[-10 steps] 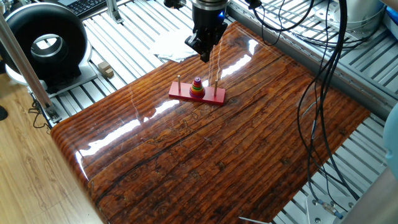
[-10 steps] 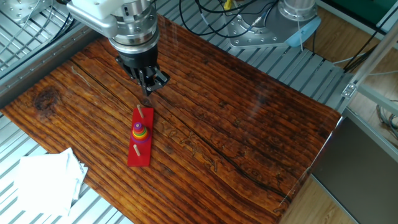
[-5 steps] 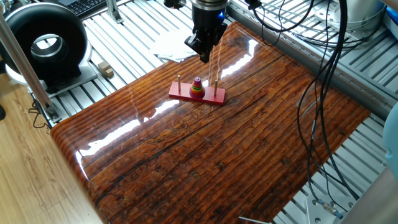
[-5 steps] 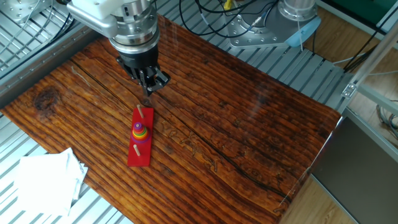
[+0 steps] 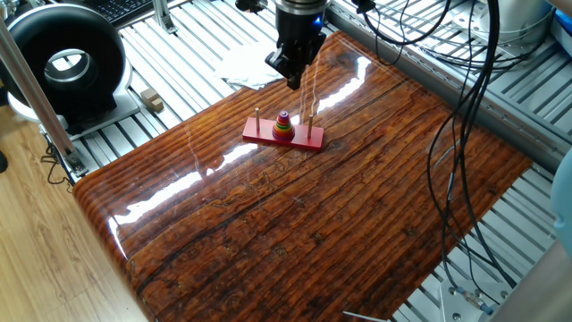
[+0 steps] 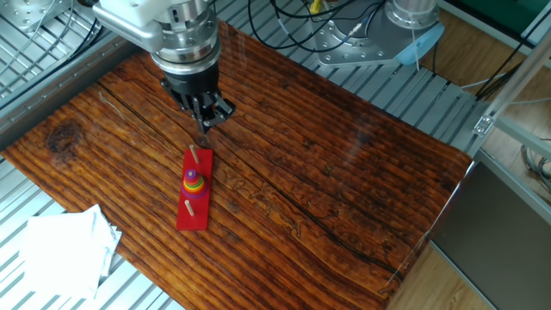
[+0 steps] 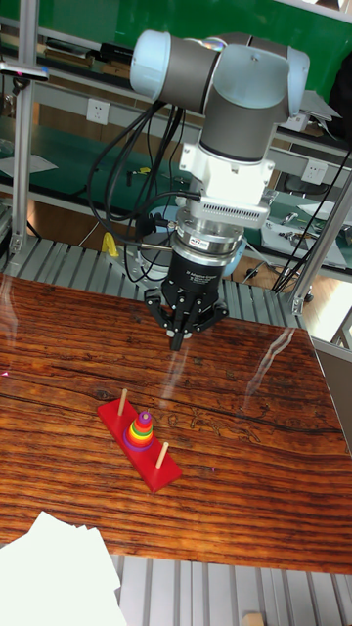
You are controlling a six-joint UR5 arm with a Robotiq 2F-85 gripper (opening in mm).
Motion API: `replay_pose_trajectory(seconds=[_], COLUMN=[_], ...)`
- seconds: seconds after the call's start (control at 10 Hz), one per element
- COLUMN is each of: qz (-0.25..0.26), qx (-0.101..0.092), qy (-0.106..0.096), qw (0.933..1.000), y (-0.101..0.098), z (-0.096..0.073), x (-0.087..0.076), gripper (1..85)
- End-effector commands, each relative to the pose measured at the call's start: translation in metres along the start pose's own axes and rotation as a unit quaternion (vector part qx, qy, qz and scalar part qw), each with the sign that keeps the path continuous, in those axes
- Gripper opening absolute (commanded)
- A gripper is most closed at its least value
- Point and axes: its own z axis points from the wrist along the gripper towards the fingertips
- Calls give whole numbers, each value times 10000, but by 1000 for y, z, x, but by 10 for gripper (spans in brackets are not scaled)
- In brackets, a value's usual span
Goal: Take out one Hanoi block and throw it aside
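The Hanoi block (image 5: 283,114) (image 6: 193,175) (image 7: 144,418) is a tiny purple disc topping the coloured ring stack on the middle peg of a red base (image 5: 265,135) (image 6: 195,215) (image 7: 164,471). Bare wooden pegs stand at both ends of the base. My gripper (image 5: 293,83) (image 6: 205,129) (image 7: 178,341) hangs above the wooden table, beyond one end of the base and well clear of the stack. Its fingers point down and meet at the tips, shut, with nothing visible between them.
White paper (image 5: 246,64) (image 6: 60,250) (image 7: 59,577) lies off the wooden top near the base. A black ring-shaped device (image 5: 67,63) and a small wooden block (image 5: 150,98) sit on the slatted frame. Cables (image 5: 465,134) hang over the table's right side.
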Motion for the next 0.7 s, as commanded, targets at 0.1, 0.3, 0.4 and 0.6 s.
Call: replay_pose_trajectory(seconds=[0.1,0.3,0.4,0.6], qz=[34,26,-6,9], qx=[-160,-128,-82,-68], qy=[-68,-81,-70,-53], qw=[9998,9999,9999,10000], y=[7,5,3,2], z=[-2,-2,-2,-2], x=[-4,-4,-4,-3], gripper=[10,10,10,10])
